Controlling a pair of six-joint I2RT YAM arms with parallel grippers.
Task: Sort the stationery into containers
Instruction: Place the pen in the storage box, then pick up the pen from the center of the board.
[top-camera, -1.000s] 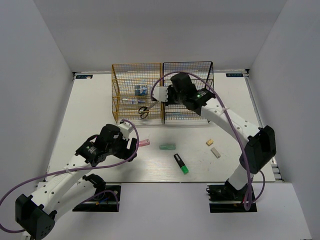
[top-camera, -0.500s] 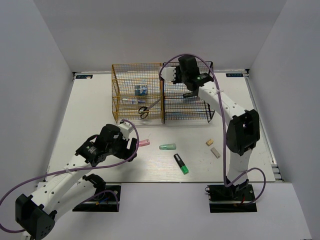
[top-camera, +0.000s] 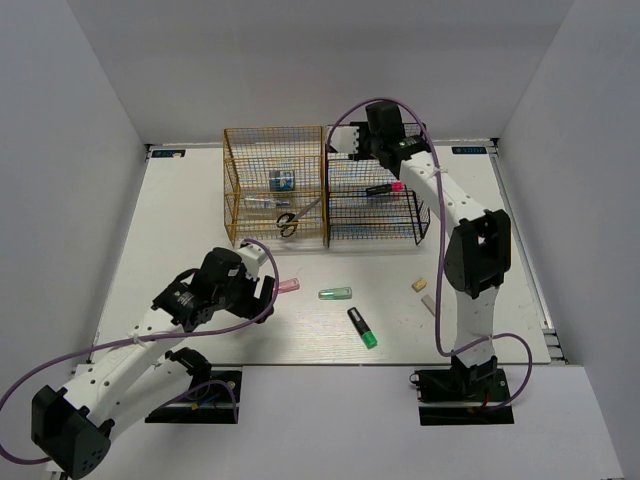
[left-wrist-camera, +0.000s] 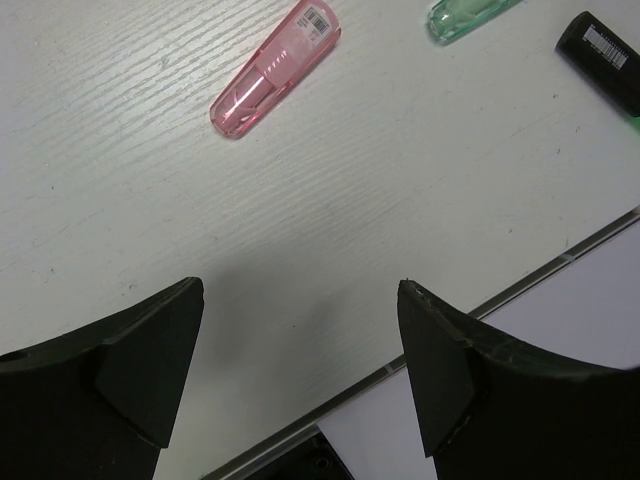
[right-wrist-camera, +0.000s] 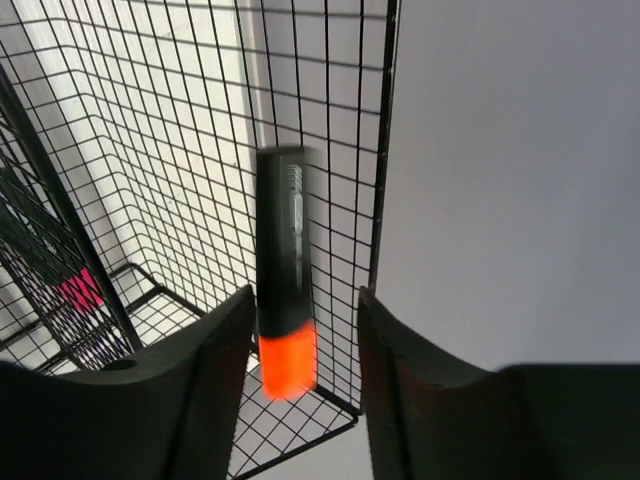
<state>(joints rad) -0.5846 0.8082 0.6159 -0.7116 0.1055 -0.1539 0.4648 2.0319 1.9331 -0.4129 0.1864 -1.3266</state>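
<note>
The left gripper (left-wrist-camera: 300, 290) hangs wide open over the table (left-wrist-camera: 150, 180), one pink capsule (left-wrist-camera: 275, 68) just ahead. One green capsule (top-camera: 335, 293), one green highlighter (top-camera: 362, 327) and two erasers (top-camera: 420, 284) lie beyond. Farther back, the gold rack (top-camera: 240, 190) holds scissors (top-camera: 287, 224) and tape (top-camera: 281, 180), and the black rack (top-camera: 415, 215) holds a pink highlighter (top-camera: 385, 188). Above the black rack, the right gripper (right-wrist-camera: 305, 297) stands released, an orange highlighter (right-wrist-camera: 283, 250) loose between its jaws.

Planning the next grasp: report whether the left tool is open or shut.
Open. The left tool holds its fingers wide apart, only bare table between them; the pink capsule lies ahead, untouched.
</note>
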